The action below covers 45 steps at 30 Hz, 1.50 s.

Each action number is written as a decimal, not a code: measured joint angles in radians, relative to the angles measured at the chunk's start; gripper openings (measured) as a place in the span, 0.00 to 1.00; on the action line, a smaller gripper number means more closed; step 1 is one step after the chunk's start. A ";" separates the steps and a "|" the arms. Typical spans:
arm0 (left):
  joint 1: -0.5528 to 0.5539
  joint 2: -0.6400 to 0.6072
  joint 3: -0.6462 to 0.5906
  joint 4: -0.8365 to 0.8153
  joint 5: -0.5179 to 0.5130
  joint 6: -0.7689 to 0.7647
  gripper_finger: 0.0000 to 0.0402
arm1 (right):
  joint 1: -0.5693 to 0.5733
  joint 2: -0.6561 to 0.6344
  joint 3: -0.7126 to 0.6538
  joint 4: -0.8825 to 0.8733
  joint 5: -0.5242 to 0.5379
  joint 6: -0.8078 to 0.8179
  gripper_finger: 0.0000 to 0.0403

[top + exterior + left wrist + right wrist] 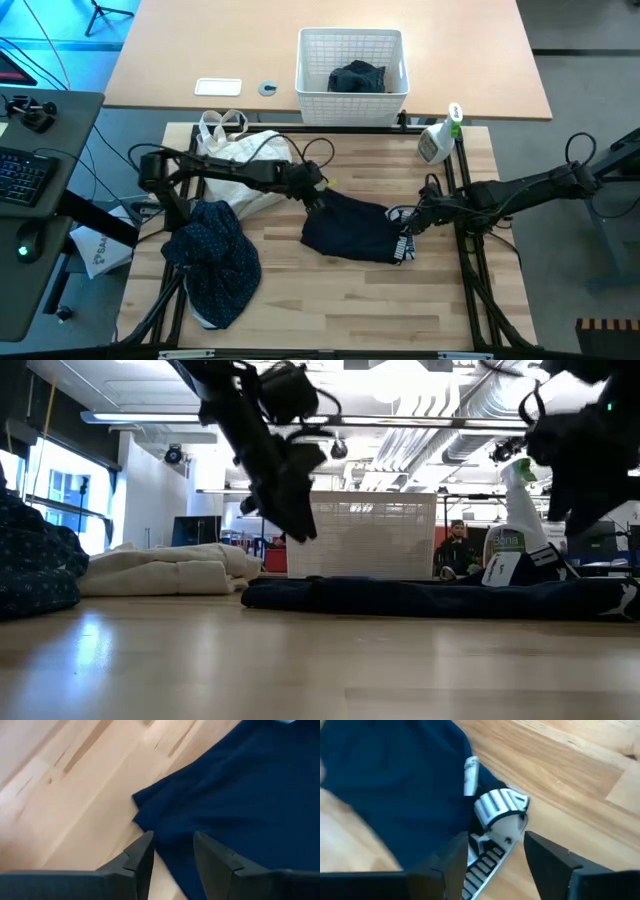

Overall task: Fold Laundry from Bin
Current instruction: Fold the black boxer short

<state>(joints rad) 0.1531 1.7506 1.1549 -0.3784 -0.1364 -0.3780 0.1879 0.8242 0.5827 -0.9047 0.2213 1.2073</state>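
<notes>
The plain dark navy piece [350, 228] lies flat on the wooden table [330, 310], between the two arms. The left gripper [318, 197] hangs just over its corner nearest the cream cloth bag [240, 160], jaws apart, nothing between them. The right gripper [410, 222] is at the opposite edge (where the white striped trim [497, 807] shows), jaws also apart, not holding the cloth. The dotted navy shirt [212, 255] lies crumpled near the table's left side. The bin [352, 62] stands on the far table with a dark garment [357, 77] inside.
</notes>
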 joint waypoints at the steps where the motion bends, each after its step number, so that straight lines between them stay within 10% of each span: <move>1: -0.002 -0.017 0.000 0.001 0.009 0.005 0.32 | 0.006 -0.008 0.013 0.001 -0.015 0.012 0.48; 12: -0.046 -0.054 0.067 0.275 0.127 0.161 0.32 | 0.201 0.002 -0.075 0.125 -0.082 0.260 0.53; 18: -0.051 -0.040 0.093 0.271 0.125 0.219 0.32 | 0.136 -0.001 -0.154 0.079 -0.017 0.317 0.72; 25: -0.048 -0.039 0.093 0.258 0.127 0.226 0.32 | 0.053 0.009 -0.374 0.549 0.049 0.279 0.85; 31: -0.058 -0.039 0.093 0.241 0.189 0.229 0.32 | 0.014 0.061 -0.430 0.658 0.066 0.246 0.64; 39: -0.058 -0.039 0.092 0.264 0.227 0.335 0.32 | 0.014 0.141 -0.401 0.741 0.067 -0.025 0.08; 45: -0.080 -0.038 0.092 0.311 0.334 0.495 0.36 | 0.043 0.148 -0.146 0.429 0.074 -0.267 0.04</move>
<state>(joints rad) 0.0733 1.7125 1.2472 -0.0676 0.1975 0.1173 0.2307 0.9724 0.4365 -0.4752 0.2949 0.9400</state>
